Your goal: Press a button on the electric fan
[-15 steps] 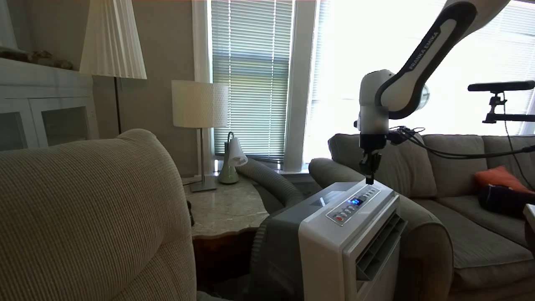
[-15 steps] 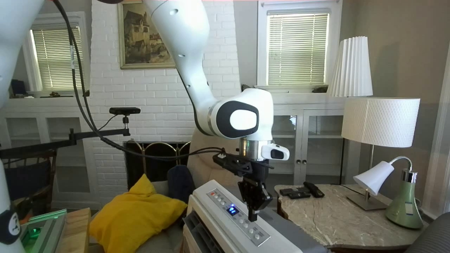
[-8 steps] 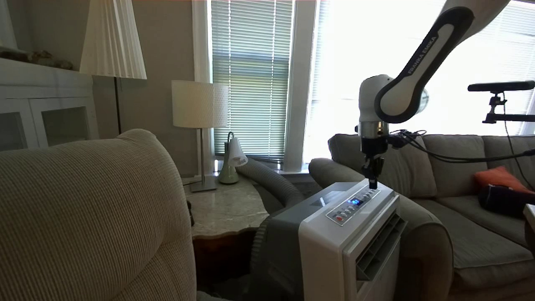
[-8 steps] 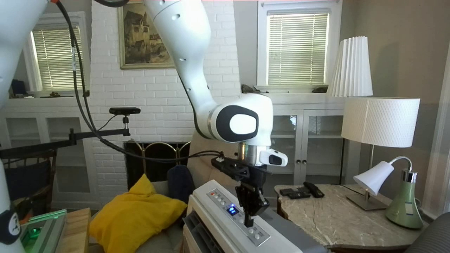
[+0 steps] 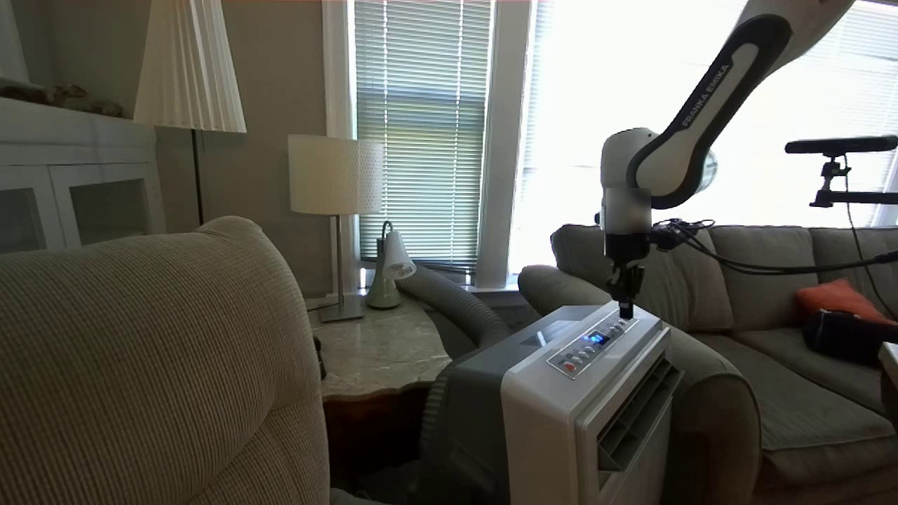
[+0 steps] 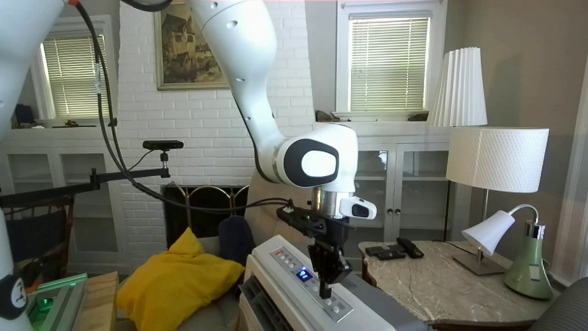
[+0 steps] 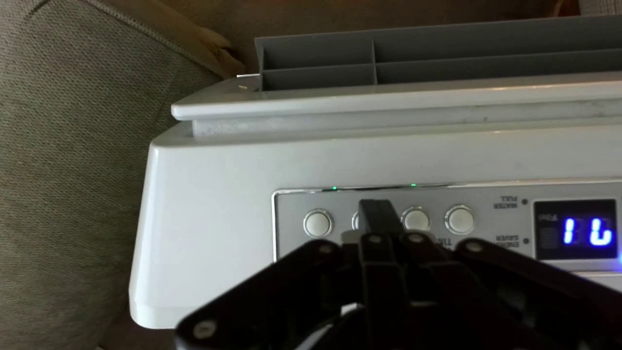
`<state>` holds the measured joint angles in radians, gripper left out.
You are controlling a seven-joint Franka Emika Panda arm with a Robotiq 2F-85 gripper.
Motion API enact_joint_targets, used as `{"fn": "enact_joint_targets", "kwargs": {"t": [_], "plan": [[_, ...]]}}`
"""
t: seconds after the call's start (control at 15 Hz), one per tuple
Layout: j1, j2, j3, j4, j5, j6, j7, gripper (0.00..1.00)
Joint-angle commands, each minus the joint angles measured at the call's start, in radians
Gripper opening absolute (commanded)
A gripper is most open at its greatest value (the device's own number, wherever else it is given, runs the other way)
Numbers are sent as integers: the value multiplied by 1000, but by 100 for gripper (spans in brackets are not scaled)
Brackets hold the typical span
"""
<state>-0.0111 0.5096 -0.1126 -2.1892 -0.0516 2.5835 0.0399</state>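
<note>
My pincer [image 7: 381,214] is lower than a second ago, tip now down at the control panel [image 7: 437,198]; fingers together, nothing visible between. Wrist view, left to right: end button [image 7: 318,223] uncovered, second button [image 7: 355,221] mostly under my tip, next two buttons [image 7: 459,219] free, lit display [image 7: 576,230]. Can't confirm contact. I'd nudge toward the end button to centre, push short and square to the slanted panel, lift straight off, no dragging. In an exterior view, left to right: marble-topped side table [image 5: 386,351], electric fan [image 5: 547,428] (portable air conditioner by its looks), sofa [image 5: 779,379]. Both exterior views show the red button [image 6: 278,253]; wrist view doesn't, but tells best which button I'm over.
</note>
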Motion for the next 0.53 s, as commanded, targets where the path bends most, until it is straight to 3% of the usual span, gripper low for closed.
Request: {"fn": "enact_joint_targets", "kwargs": {"t": [0.0,0.47], "plan": [[-11,16,8,10,-7,-2,2,0],[-13,26,2,15,-11,5,3,0]]}}
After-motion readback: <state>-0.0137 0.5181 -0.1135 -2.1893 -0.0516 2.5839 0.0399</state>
